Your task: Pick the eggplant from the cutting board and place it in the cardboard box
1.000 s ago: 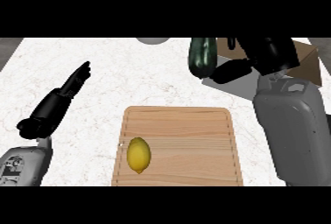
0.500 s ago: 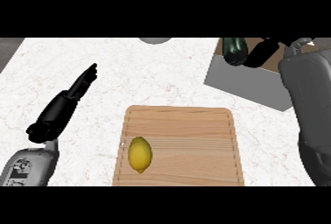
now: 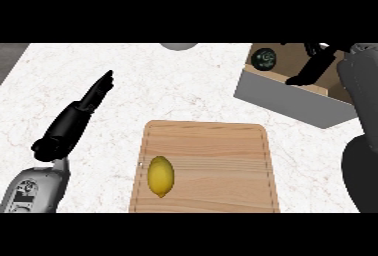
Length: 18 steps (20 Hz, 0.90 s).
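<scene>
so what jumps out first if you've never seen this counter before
The wooden cutting board at the bottom centre stands out, with a yellow lemon lying near its left edge. At upper right sits the cardboard box, with the dark eggplant inside at its far left corner and the right hand open above the box. The left hand rests open on the left, fingers pointing away.

- White marbled counter [image 3: 184,85] carries everything.
- Wooden cutting board [image 3: 214,165] lies flat at the near middle.
- Cardboard box [image 3: 295,97] sits at the far right.
</scene>
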{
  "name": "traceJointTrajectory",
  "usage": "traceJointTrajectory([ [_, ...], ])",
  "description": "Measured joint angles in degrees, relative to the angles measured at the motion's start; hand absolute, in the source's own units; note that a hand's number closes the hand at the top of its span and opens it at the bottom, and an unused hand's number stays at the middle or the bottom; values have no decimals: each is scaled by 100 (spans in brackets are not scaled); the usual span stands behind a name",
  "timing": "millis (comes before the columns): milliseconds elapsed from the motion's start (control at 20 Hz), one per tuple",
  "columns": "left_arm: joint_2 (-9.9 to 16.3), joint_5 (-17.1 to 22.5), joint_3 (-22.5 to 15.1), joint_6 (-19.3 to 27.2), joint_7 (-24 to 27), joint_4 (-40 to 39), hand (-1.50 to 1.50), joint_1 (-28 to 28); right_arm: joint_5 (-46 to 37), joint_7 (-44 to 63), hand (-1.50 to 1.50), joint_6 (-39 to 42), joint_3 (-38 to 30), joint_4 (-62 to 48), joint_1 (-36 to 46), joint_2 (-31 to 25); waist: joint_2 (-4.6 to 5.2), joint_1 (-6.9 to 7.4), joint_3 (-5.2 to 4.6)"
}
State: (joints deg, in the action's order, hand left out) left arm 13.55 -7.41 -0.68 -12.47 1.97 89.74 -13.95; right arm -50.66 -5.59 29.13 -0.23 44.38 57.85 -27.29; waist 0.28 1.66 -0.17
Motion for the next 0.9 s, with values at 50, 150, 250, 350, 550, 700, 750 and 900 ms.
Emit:
traceJointTrajectory([
  [50, -5, -42, -3, 15, 71, -83, 0, 8, -7, -186, -150, 99, 39, -142, 28, -49, 4, -8, 1],
  [150, 11, -17, 37, -10, 55, -74, 0, 9, 14, -644, -150, 185, 59, -402, 78, -144, 3, -7, 2],
  [250, 52, -14, 74, -56, 187, -126, 0, 41, 70, -1035, -150, 230, 29, -620, 157, -178, 6, -10, 3],
  [350, 20, -33, 63, -45, 204, -179, 0, 39, 288, -1348, -150, 193, -181, -715, 219, -172, 11, -25, 10],
  [550, 54, 0, 118, -67, 209, -174, 0, 53, 1231, -1567, -150, 49, -1171, -928, 309, 70, 17, -38, 27],
  [700, 69, 21, 157, -75, 208, -196, 0, 34, 2040, -1368, -150, 47, -2051, -1250, 451, 212, 17, -51, 29],
  [750, 55, 16, 150, -63, 188, -184, 0, 15, 2279, -1268, -150, 46, -2320, -1378, 491, 223, 18, -54, 29],
  [900, 73, 36, 162, -90, 140, -124, 0, -3, 2802, -880, -150, -91, -2961, -1767, 661, 138, 28, -15, 27],
])
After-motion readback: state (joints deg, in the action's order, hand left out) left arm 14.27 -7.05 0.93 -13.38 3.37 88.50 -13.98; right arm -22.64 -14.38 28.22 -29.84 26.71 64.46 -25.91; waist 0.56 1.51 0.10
